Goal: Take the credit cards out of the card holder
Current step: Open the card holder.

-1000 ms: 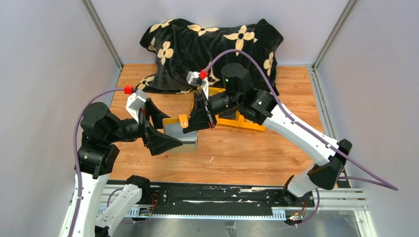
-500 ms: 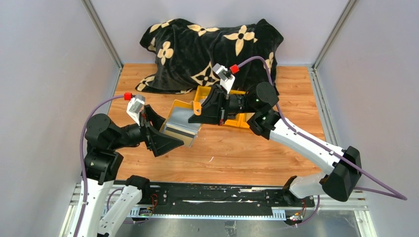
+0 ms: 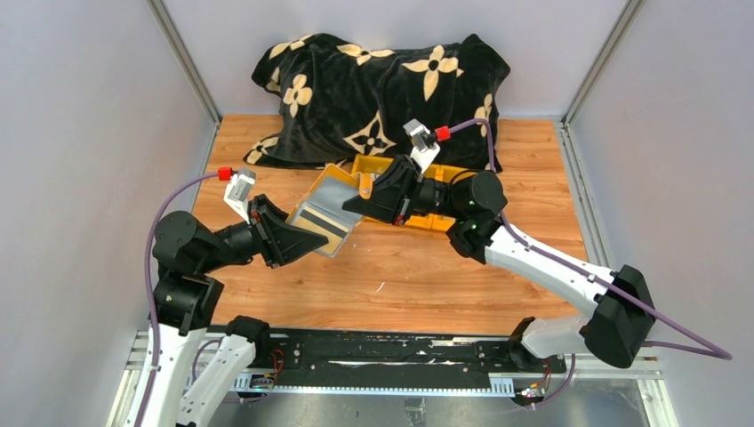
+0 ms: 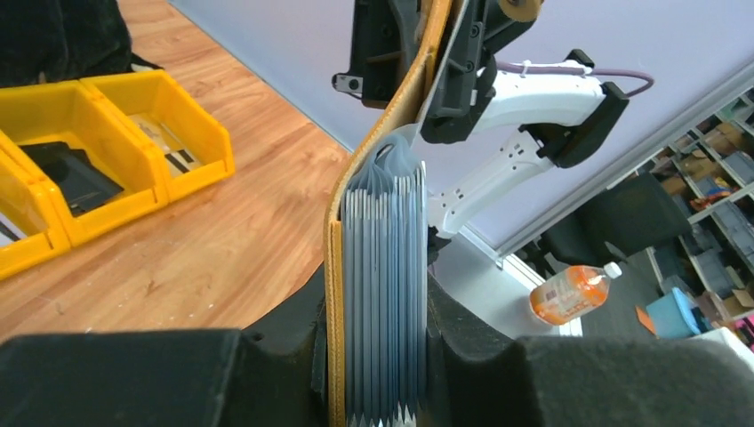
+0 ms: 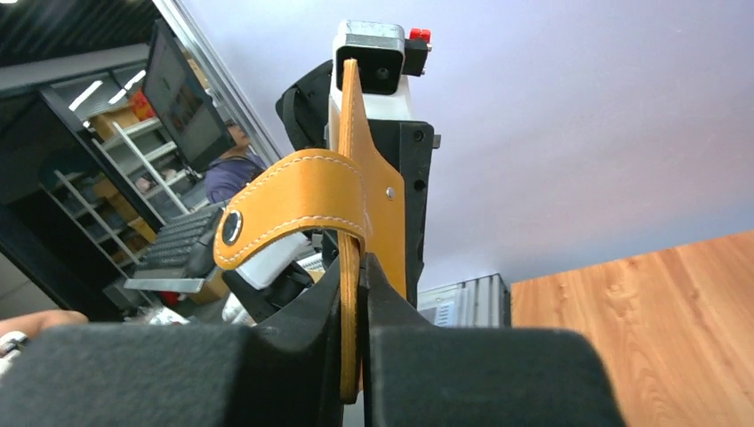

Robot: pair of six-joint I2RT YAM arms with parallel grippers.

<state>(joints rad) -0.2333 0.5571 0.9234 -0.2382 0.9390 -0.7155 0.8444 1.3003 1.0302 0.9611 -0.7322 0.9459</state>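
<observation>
**A:** Which step are the arms working on?

**B:** Opening, by my reading. The left gripper (image 3: 307,237) is clamping the body of the card holder (image 3: 327,206), its fingers pressing both sides of the blue-grey accordion pockets (image 4: 384,267). The right gripper (image 3: 356,200) is pinching the mustard flap (image 5: 302,196) and holding it away from the case.

**A:** Where is the holder sitting?

**B:** It isn't sitting. Both arms are holding it tilted above the worktop (image 3: 400,276), a little left of centre and about midway between the far and near edges. The yellow bins (image 4: 178,116) are lying behind it, toward the far edge.

**A:** Are any credit cards showing?

**B:** I cannot tell. The pockets are fanning open at the top, but no card edge is standing out from them.

**A:** So what is the next move asking for?

**B:** Probably the right gripper letting go of the flap and reaching into a pocket mouth, while the left is gripping firmly enough that the case isn't twisting. Thin cards in tight pockets are calling for a precise pinch.
</observation>
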